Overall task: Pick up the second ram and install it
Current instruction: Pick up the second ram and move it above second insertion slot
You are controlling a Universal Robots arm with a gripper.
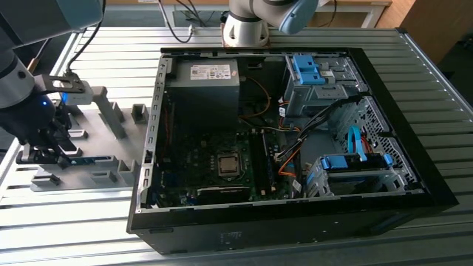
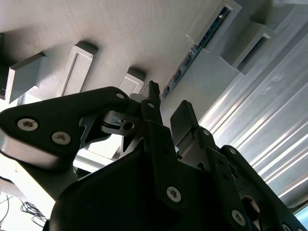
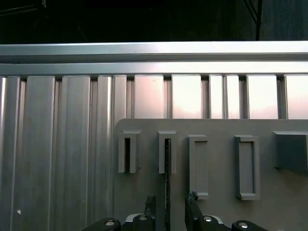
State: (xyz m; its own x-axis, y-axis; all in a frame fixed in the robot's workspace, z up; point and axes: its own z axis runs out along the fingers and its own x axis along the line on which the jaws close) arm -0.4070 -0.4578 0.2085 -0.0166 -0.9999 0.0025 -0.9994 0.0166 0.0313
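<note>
On the slatted metal surface [image 1: 414, 66] stands the open computer case [image 1: 296, 227], and inside it the motherboard [image 1: 214, 166] faces up. Toward the exterior view's left of the case lies a grey fixture plate [image 1: 92, 124] that carries several small holders. The tool [image 1: 46, 148] hangs low over this plate, well apart from the case.

In the first wrist view the second ram [image 3: 167, 180] stands on its thin edge in one slotted holder [image 3: 172, 154]. Its long axis runs straight toward the tool [image 3: 171, 199] and passes between the two fingers [image 3: 150, 202]. The fingers are narrowly apart, one on each flat side of the stick, with a little gap on both sides, so I judge that they do not clamp it yet. The holders beside it show nothing inside.
</note>
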